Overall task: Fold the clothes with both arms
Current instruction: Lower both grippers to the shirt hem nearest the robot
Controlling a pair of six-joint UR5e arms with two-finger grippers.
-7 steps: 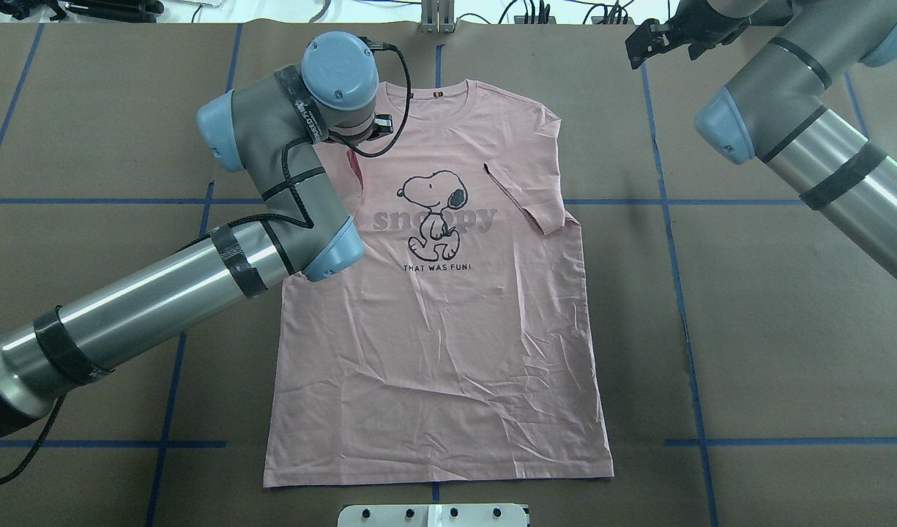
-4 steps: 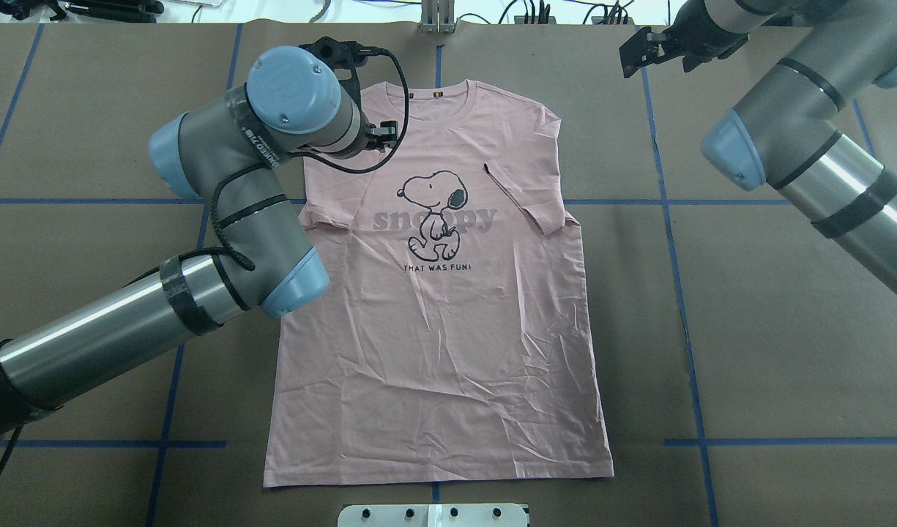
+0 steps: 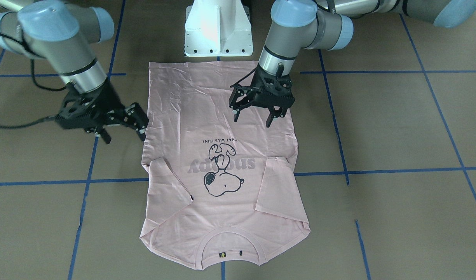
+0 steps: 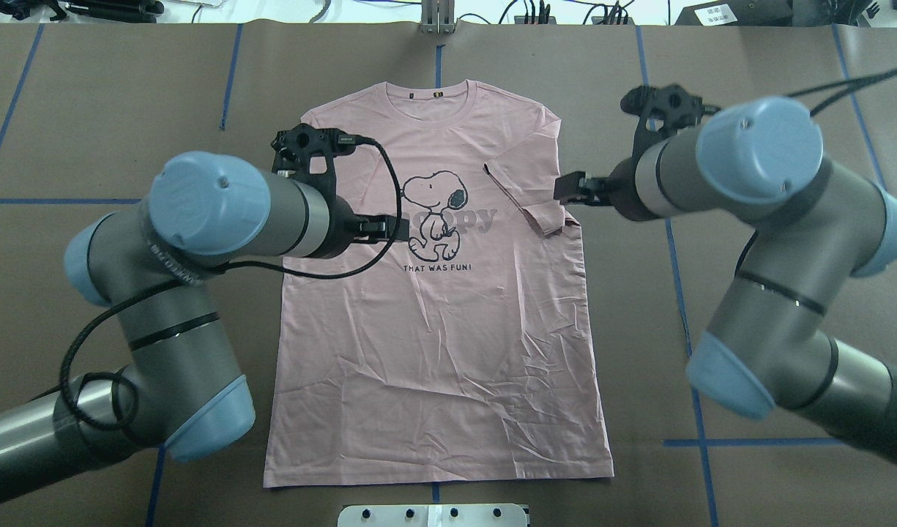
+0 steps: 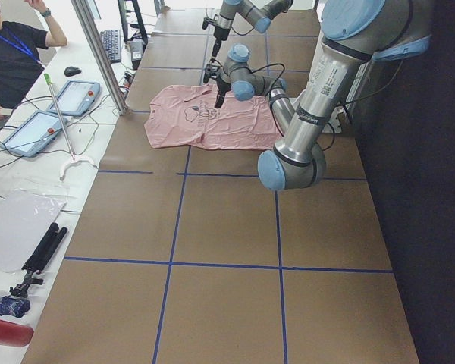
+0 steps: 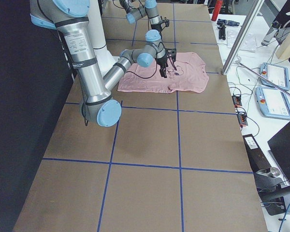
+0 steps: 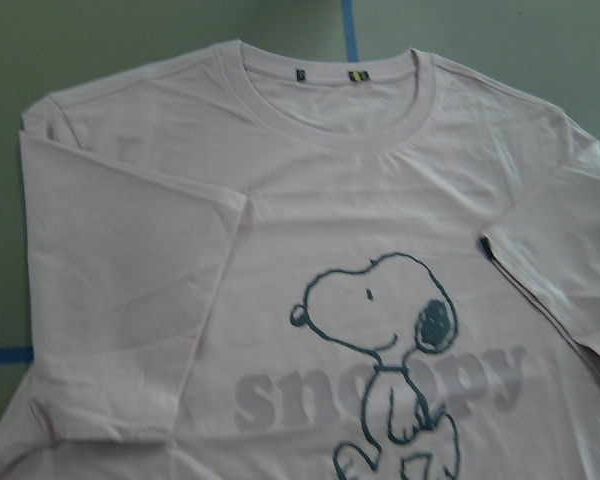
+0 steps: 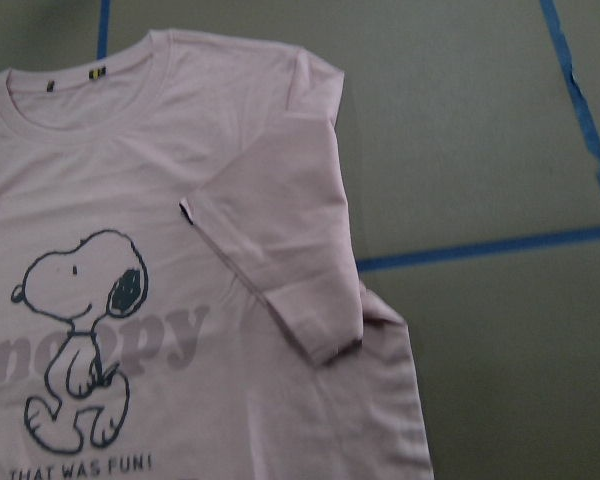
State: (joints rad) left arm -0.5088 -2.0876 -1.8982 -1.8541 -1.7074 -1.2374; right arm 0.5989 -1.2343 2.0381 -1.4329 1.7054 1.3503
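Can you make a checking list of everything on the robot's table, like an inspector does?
surface: brown table, flat, marked with blue tape lines.
job's things: pink T-shirt lying front up, both sleeves folded inward, body not yet folded.
clutter: nothing seen.
grippers: left gripper open above the shirt; right gripper open by the shirt's edge; both empty.
cables: black cable from the left wrist loops over the shirt.
surroundings: person beside two tablets; white pedestal.
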